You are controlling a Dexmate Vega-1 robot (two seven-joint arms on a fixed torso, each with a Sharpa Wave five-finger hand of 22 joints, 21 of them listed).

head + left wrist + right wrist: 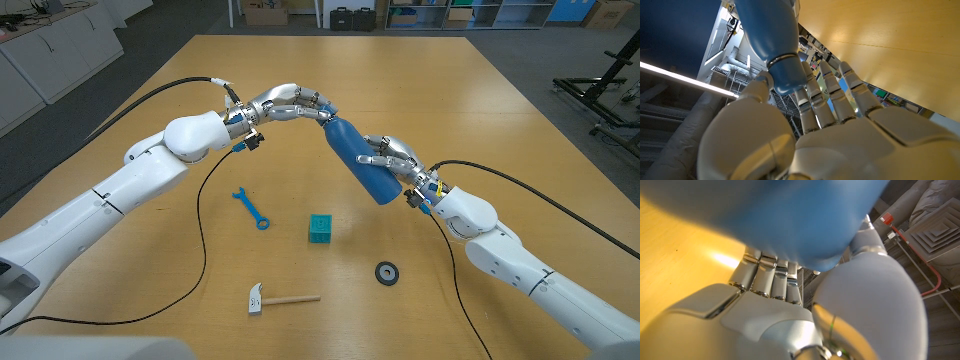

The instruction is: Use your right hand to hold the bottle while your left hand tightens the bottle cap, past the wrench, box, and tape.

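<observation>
Bottle [358, 160], smooth blue cylinder (tilted), body in right robot hand [392, 157], cap [328, 120] in left robot hand [290, 103].

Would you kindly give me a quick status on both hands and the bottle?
Right hand grips bottle body, tilted above table. Left hand fingers on cap. Wrench, box, tape, hammer lie nearer, not obstructing.
</observation>
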